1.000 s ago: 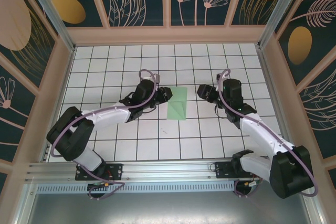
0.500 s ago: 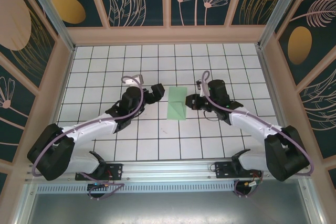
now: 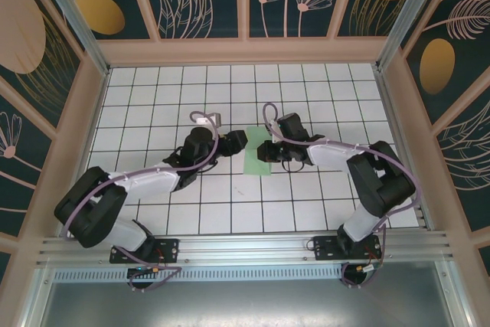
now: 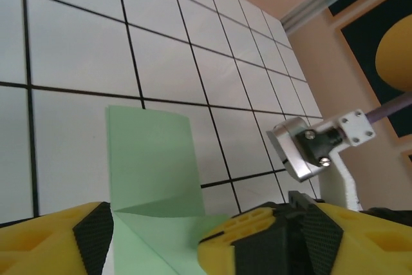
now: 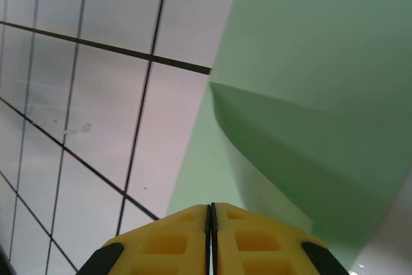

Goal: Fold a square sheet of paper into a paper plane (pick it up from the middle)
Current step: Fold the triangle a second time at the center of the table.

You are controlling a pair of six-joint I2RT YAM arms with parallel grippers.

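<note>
The pale mint-green sheet of paper lies on the white bench ruled with black grid lines, and both arms reach in to it from opposite sides.

The left end effector sits just beside the sheet's left edge, near its upper part. In the left wrist view its yellow fingers stand wide apart and hold nothing. The sheet shows in the gap between them, running away from the camera. A diagonal crease crosses the paper close to the fingers, where one layer lies over another. To the right of the sheet in this view, a silver and black joint of the right arm hangs above the bench.

The right end effector is over the sheet, covering the middle of its right side, so that both the upper and the lower part show from above. In the right wrist view its two yellow fingers are pressed together with only a thin seam between them. The sheet spreads ahead of them and to the right. One flap curls up off the layer beneath it and casts a dark shadow along the fold. I cannot tell whether any paper is pinched between the closed fingers.
</note>
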